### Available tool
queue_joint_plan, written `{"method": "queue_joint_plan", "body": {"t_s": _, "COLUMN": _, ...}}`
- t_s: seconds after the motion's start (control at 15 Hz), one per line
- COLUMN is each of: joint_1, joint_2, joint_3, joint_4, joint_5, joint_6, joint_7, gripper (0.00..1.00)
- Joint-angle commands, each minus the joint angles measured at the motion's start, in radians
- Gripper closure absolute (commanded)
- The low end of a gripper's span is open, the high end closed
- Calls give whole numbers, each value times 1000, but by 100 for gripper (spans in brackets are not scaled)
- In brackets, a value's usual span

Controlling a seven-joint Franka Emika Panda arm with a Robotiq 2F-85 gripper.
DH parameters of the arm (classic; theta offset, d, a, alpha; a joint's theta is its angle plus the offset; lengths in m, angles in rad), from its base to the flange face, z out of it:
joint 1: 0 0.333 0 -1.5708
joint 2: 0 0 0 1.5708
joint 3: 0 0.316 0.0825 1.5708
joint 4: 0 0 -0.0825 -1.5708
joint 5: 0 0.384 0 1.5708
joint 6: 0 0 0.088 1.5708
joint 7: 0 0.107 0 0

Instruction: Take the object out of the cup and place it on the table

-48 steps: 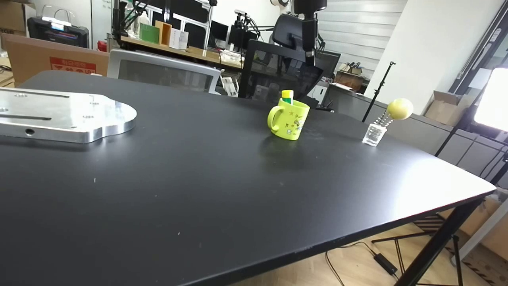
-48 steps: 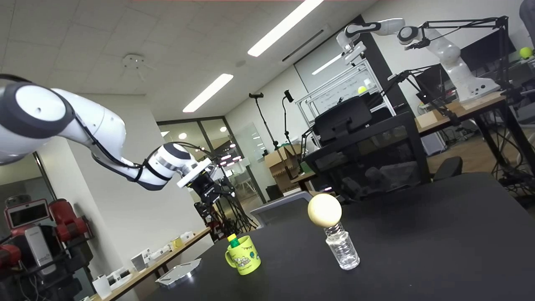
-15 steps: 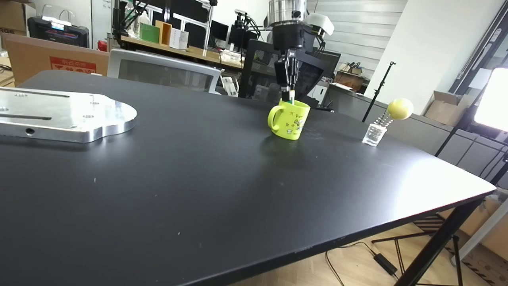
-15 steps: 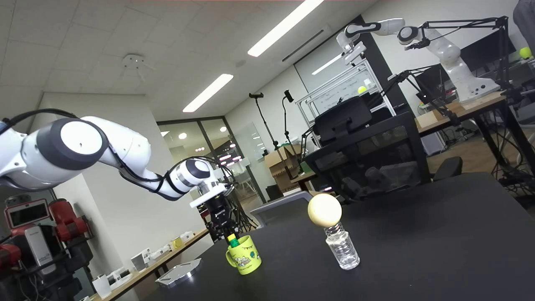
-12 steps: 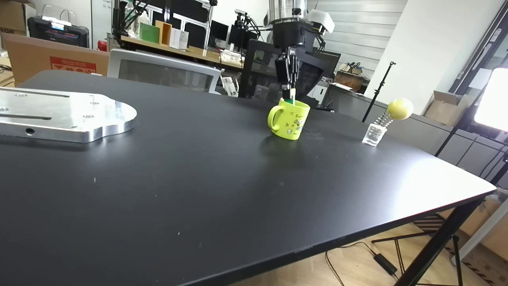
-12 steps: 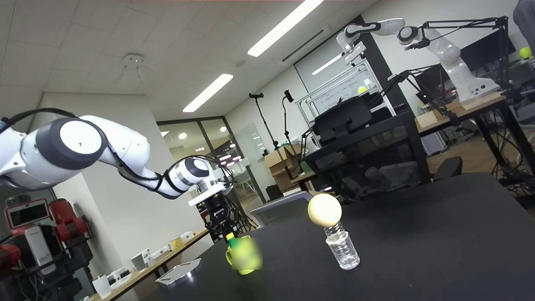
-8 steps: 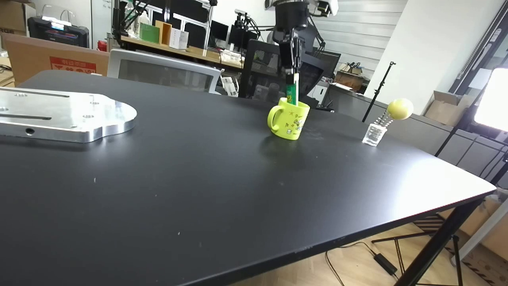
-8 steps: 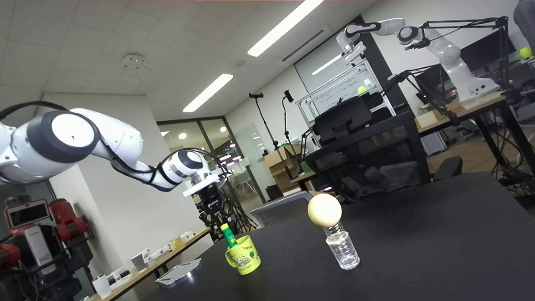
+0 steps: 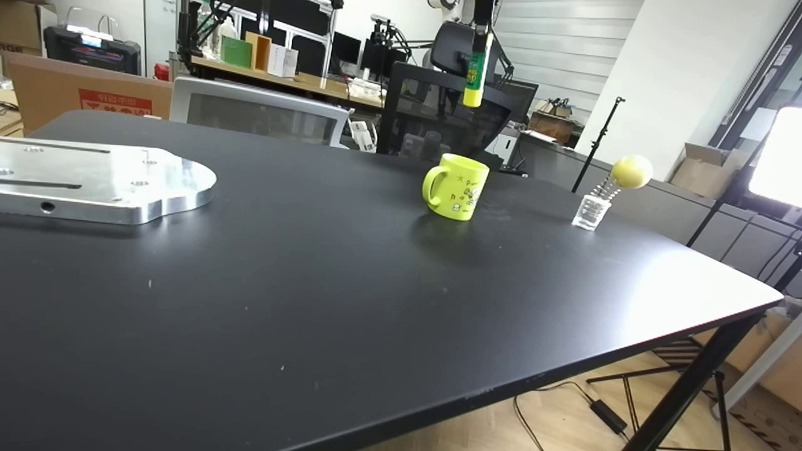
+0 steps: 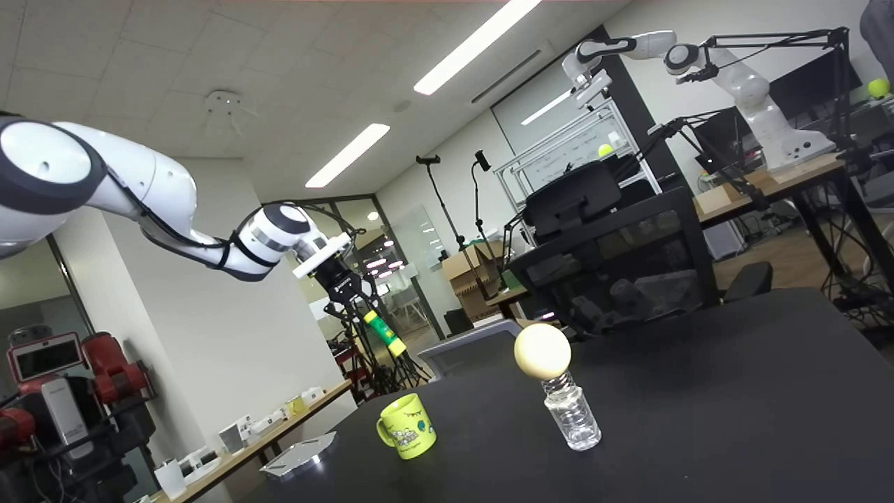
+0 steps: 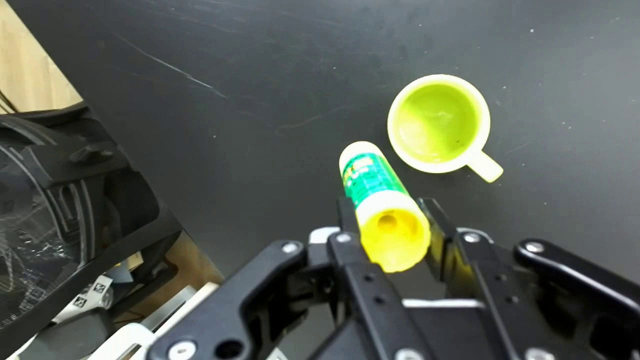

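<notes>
The object, a green tube with yellow ends [image 9: 475, 72], hangs in the air above the table, tilted in both exterior views. My gripper [image 11: 387, 202] is shut on its upper yellow end; in the wrist view the tube [image 11: 372, 177] runs between the two black fingers, its far end pointing down toward the tabletop. Below it, the lime-green cup [image 9: 460, 194] stands upright on the black table [image 9: 313, 282]. From the wrist camera I look straight into the cup [image 11: 395, 125] and see only its bare inside, its handle pointing down and right. In an exterior view the gripper [image 10: 364, 311] holds the tube well above the cup.
A clear glass piece [image 10: 573, 419] topped by a pale yellow ball [image 10: 543, 351] stands on the table, apart from the cup. A silver metal plate [image 9: 106, 178] lies at another part of the tabletop. Chairs [image 9: 257, 113] stand along the table's far edge.
Half a second ago the tube's lower part was still inside the cup. My gripper has risen with it, and the whole tube is now clear above the rim. The cup has stayed put.
</notes>
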Motion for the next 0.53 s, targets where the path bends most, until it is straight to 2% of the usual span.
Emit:
{"method": "queue_joint_plan", "body": {"t_s": 0.0, "joint_1": -55, "joint_2": -9, "joint_3": 5, "joint_4": 12, "joint_5": 0, "joint_6": 49, "joint_7": -83, "gripper": 91}}
{"method": "queue_joint_plan", "body": {"t_s": 0.2, "joint_1": -101, "joint_2": 40, "joint_3": 12, "joint_4": 71, "joint_5": 24, "joint_6": 70, "joint_7": -169, "gripper": 91}}
{"method": "queue_joint_plan", "body": {"t_s": 0.47, "joint_1": -163, "joint_2": 135, "joint_3": 35, "joint_4": 159, "joint_5": 122, "joint_6": 66, "joint_7": -311, "gripper": 91}}
